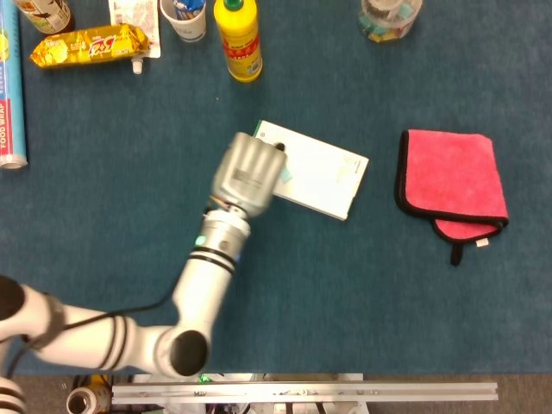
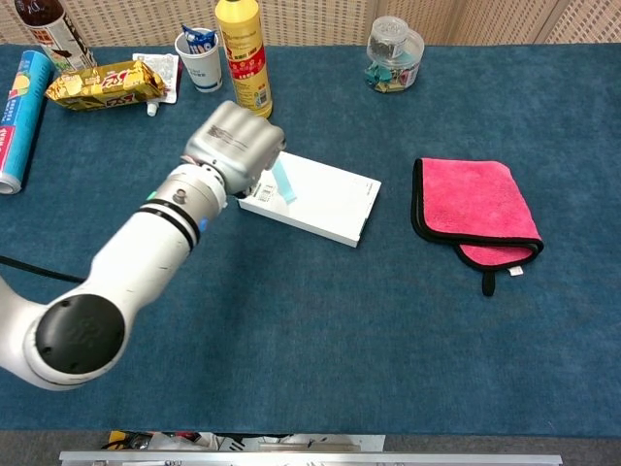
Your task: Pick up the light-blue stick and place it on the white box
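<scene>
The light-blue stick point(image 2: 284, 182) lies on the left part of the white box point(image 2: 330, 202); in the head view the stick point(image 1: 285, 172) shows as a short pale strip on the box point(image 1: 323, 172). My left hand point(image 2: 236, 148) hovers over the box's left edge, its back to both cameras, and also shows in the head view point(image 1: 248, 170). The stick sits just right of the fingers, clear of the palm, and nothing shows in the hand. My right hand appears in neither view.
A pink folded cloth point(image 2: 473, 212) lies right of the box. Along the far edge stand a yellow bottle point(image 2: 244, 60), a paper cup point(image 2: 198, 45), a snack packet point(image 2: 105, 83), a jar point(image 2: 394, 52) and a blue foil roll point(image 2: 21, 116).
</scene>
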Tool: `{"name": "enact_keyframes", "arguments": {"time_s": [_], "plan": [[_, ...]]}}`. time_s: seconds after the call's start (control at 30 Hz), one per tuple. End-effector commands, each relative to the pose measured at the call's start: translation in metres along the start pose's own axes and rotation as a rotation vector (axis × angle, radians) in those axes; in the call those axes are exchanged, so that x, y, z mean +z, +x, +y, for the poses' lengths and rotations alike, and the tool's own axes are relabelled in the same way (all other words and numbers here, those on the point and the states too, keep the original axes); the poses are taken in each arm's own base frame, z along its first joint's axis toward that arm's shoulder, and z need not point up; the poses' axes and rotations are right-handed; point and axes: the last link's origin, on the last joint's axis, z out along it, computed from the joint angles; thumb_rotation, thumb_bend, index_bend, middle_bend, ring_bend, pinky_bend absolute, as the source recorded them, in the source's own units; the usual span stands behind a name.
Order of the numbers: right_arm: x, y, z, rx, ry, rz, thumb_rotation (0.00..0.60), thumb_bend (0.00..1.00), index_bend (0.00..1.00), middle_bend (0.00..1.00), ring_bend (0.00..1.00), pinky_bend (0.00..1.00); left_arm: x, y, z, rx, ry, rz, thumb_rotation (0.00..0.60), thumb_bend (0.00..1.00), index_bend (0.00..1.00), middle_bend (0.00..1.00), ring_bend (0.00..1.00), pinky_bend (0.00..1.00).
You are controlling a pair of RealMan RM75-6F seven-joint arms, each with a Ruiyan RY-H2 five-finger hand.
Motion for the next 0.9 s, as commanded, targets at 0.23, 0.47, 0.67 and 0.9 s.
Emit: {"name": "enact_keyframes", "arguments": {"time_s": [0.23, 0.47, 0.67, 0.9], "plan": [[0.034, -0.001, -0.053, 0.011, 0.212, -0.081, 0.600, 0.23, 0.32, 0.45, 0.38, 0.46, -0.035, 0.005, -0.075, -0.183, 0.078, 0.097, 0.600, 0.49, 0.41, 0.83, 0.90, 0.98], [0.055, -0.009, -0.100, 0.003, 0.378, -0.160, 0.600, 0.23, 0.32, 0.49, 0.45, 0.53, -0.064, -0.004, -0.113, -0.266, 0.093, 0.143, 0.600, 0.49, 0.40, 0.71, 0.76, 0.86], [0.069, -0.018, -0.134, -0.019, 0.483, -0.230, 0.600, 0.32, 0.32, 0.61, 0.58, 0.67, -0.081, -0.014, -0.143, -0.347, 0.127, 0.220, 0.600, 0.48, 0.35, 0.58, 0.61, 0.84], [0.083, -0.029, -0.169, -0.045, 0.573, -0.288, 0.600, 0.54, 0.32, 0.85, 0.85, 0.88, -0.085, -0.030, -0.178, -0.407, 0.170, 0.287, 0.600, 0.48, 0.35, 0.54, 0.56, 0.79]]}}
